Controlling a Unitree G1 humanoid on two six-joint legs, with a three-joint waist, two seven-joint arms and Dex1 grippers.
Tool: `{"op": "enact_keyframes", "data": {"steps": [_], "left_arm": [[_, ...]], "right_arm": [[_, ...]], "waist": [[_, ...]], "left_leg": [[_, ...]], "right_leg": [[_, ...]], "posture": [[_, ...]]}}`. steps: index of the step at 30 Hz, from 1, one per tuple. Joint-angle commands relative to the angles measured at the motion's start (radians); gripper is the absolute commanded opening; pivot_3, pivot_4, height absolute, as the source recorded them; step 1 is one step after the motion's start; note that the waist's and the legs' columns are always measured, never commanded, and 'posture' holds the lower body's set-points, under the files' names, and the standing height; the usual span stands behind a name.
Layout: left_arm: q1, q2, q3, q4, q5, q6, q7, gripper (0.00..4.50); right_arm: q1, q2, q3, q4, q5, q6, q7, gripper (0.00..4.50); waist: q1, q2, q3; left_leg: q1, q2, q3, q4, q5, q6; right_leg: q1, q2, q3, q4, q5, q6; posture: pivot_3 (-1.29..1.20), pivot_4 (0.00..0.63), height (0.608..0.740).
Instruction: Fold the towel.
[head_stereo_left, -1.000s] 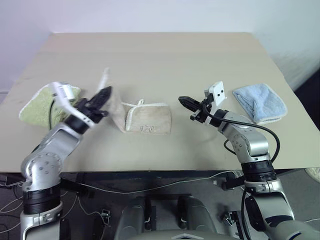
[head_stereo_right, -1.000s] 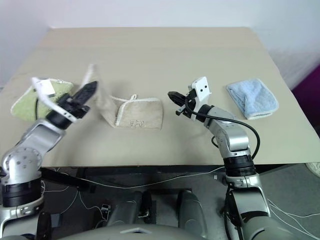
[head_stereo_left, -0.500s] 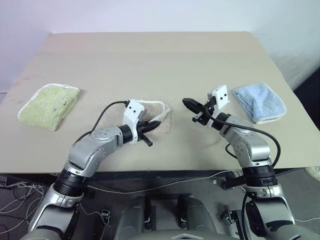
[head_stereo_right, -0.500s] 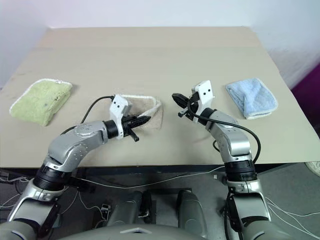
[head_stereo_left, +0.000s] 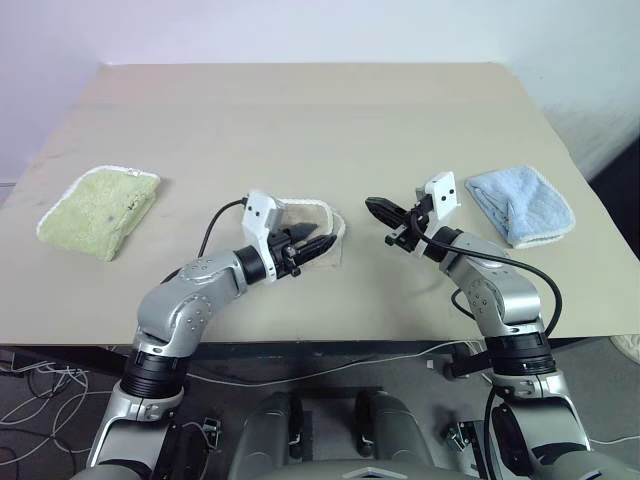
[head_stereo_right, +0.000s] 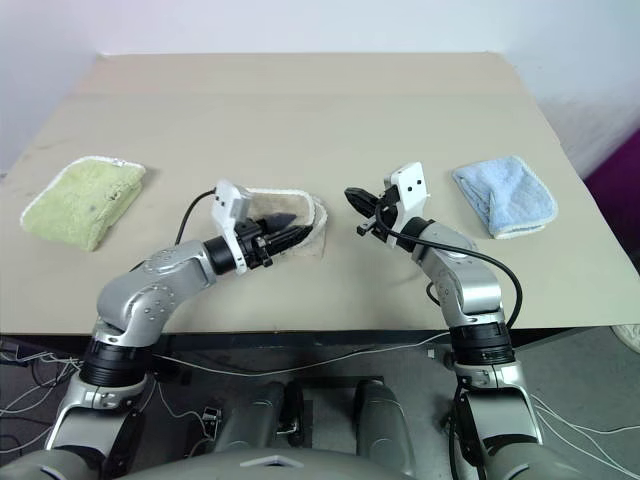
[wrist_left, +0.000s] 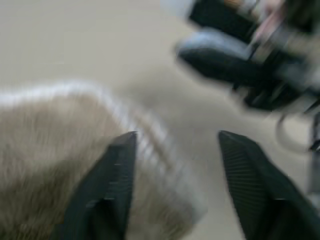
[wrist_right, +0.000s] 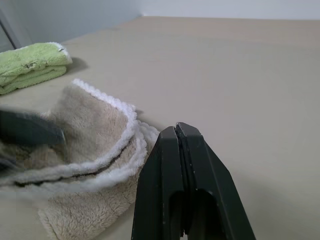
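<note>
Beige table (head_stereo_left: 330, 110), green towel (head_stereo_left: 98, 208), seemingly folded tan towel (head_stereo_left: 318, 215), blue towel (head_stereo_left: 520, 205)

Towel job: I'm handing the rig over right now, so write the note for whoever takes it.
Left gripper: fingers apart, gripping nothing, one finger over the towel's corded edge.
Right gripper: shut, empty, hovering beside the towel, between it and the light blue towel.
The towel lies folded into a small stacked bundle at the middle of the table; its white-edged layers do not line up neatly. The light green towel sits folded on the robot's left.
Done: the folds, by the look of it.
Left: probably tidy the edges, then clear both arms.
</note>
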Motion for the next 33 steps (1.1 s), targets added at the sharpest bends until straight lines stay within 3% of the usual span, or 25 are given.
{"op": "enact_keyframes", "data": {"steps": [1,2,6,12,19,27,33], "left_arm": [[0.029,-0.001,0.096,-0.068,-0.093,0.03,0.014,4.13],[0.035,0.001,0.114,-0.068,-0.097,0.03,0.023,4.43],[0.036,0.054,0.147,0.028,0.051,-0.071,0.07,4.26],[0.008,0.066,0.116,0.15,0.194,-0.23,0.03,2.42],[-0.037,0.035,0.042,0.235,0.269,-0.28,-0.033,0.03],[-0.02,0.073,-0.158,0.448,0.563,-0.461,-0.069,0.03],[0.007,0.006,-0.03,0.372,0.433,-0.488,-0.088,0.03]], "right_arm": [[-0.021,-0.007,-0.01,-0.054,0.004,-0.011,0.007,0.0],[-0.021,-0.009,-0.011,-0.057,0.004,-0.01,0.007,0.0],[-0.034,0.002,0.003,-0.094,0.018,0.022,0.007,0.0],[-0.084,0.06,0.077,-0.082,-0.001,0.056,0.002,0.0],[-0.147,0.135,0.162,0.06,-0.067,0.055,-0.001,0.0],[-0.12,0.172,0.245,0.295,-0.186,0.013,-0.003,0.0],[-0.078,0.153,0.194,0.202,-0.16,-0.049,0.027,0.0]], "waist": [[0.0,0.0,0.0],[0.0,0.0,0.0],[0.0,0.0,0.0],[0.001,0.0,0.0],[0.001,0.0,0.0],[-0.002,0.0,-0.002],[-0.002,0.0,-0.003]], "left_leg": [[0.0,0.0,0.0,0.0,0.0,0.0],[0.0,0.0,0.0,0.0,0.0,0.0],[0.0,0.0,0.0,0.001,0.0,0.0],[0.0,0.0,0.0,0.0,0.0,0.0],[0.0,0.0,0.0,0.001,0.0,0.0],[0.0,0.0,0.001,0.001,0.0,-0.001],[0.008,0.0,0.0,0.0,-0.001,0.0]], "right_leg": [[0.0,0.0,0.0,0.0,0.0,0.0],[0.0,0.0,0.0,0.0,0.0,0.0],[0.0,0.0,0.0,0.001,0.0,0.0],[0.0,0.001,-0.001,0.001,0.0,0.0],[0.0,0.0,-0.001,0.001,0.0,0.0],[0.0,0.001,-0.001,0.001,0.0,0.0],[0.007,-0.001,-0.001,0.001,0.0,0.0]], "posture": [[0.0,0.15,0.74],[0.0,0.15,0.74],[0.0,0.15,0.74],[0.0,0.15,0.74],[0.0,0.15,0.74],[0.0,0.15,0.74],[0.0,0.15,0.74]]}}
